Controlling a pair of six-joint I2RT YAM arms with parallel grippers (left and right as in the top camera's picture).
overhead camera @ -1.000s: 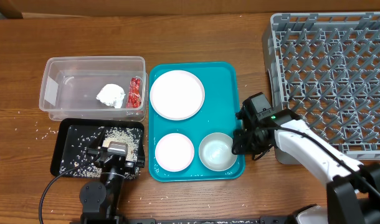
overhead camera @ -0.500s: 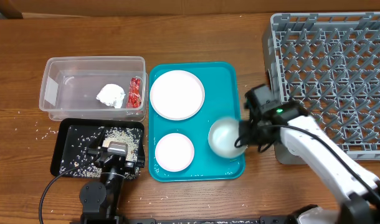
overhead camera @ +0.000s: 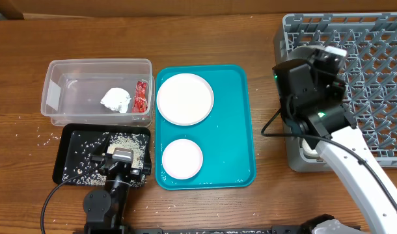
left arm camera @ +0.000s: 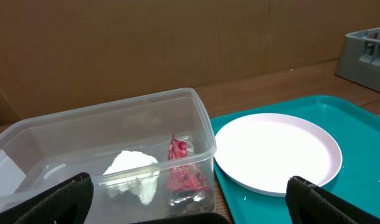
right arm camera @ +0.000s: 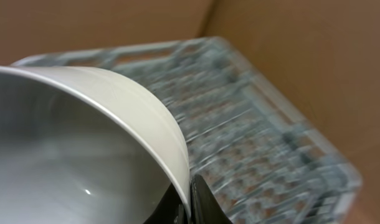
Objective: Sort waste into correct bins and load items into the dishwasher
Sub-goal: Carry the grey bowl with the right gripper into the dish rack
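**Bowl Gripped Above the Rack**

Overhead: my right arm reached over the left edge of the grey dish rack. The white plate and the smaller dish lay on the teal tray. The paper wad and red scrap sat in the clear tub. Rice grains littered the black tray, where my left tool hung, all on the desk.

Left wrist: that tool's fingers stood wide apart, holding nothing, facing tub and plate.

Right wrist: my right tool pinched the rim of the silvery bowl, with the blurred rack behind it.
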